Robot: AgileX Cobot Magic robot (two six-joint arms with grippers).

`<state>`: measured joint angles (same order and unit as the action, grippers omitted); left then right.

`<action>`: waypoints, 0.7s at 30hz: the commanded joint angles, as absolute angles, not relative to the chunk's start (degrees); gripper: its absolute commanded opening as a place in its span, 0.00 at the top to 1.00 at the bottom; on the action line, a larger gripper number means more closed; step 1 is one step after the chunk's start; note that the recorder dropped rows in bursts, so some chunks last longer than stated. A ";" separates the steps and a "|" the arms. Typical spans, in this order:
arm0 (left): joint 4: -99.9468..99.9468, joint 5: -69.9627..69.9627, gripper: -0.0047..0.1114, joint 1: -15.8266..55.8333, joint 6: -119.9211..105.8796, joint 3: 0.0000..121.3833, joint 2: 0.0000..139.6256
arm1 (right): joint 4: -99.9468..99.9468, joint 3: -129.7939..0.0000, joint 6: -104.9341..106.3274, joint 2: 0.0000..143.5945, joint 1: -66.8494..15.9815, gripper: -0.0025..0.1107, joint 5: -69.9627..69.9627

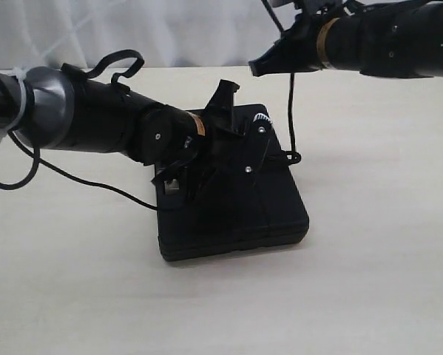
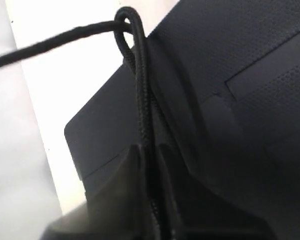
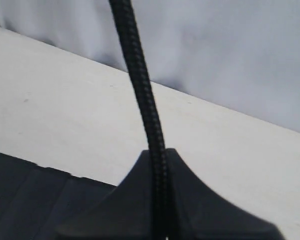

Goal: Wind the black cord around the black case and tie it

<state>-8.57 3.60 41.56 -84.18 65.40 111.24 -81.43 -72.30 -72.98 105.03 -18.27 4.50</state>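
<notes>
Cord first: the black cord (image 1: 291,111) drops almost straight down from the right fingers (image 1: 259,68), which hang above the far side of the worktop (image 1: 369,281), to a small kink at the far right edge of the black case (image 1: 273,211). The case lies flat near the middle of the worktop. On my right wrist feed the fingers (image 3: 145,167) are clenched on the cord (image 3: 139,75), which runs away taut between them, with a corner of the case (image 3: 19,200) cut off at the frame edge.

The left fingers (image 1: 232,118) sit low over the far half of the case and hide much of its top from the outside camera. On the left wrist feed they (image 2: 132,165) are clamped on a strand of the cord (image 2: 139,90) that bends in a tight loop at the case's edge (image 2: 240,75), with another strand leading off, blurred, over the worktop (image 2: 49,100).

A thin black line crosses the worktop from under the left arm to the case's near left side; I cannot tell whether it is the cord's tail or an arm cable. The case's moulded detail is too dark for me to read.
</notes>
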 commanded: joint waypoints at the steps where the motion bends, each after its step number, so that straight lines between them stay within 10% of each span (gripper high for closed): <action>1: -6.46 5.34 0.96 40.05 -84.19 65.31 111.49 | -81.44 -71.09 -76.68 104.65 -12.20 0.94 1.19; 21: -6.55 7.56 0.96 36.64 -83.94 65.31 112.47 | -76.00 -66.48 -83.41 111.14 13.36 0.94 -26.87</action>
<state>-6.29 6.89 36.65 -84.18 65.40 111.61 -77.27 -66.64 -83.70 111.33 11.83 -26.46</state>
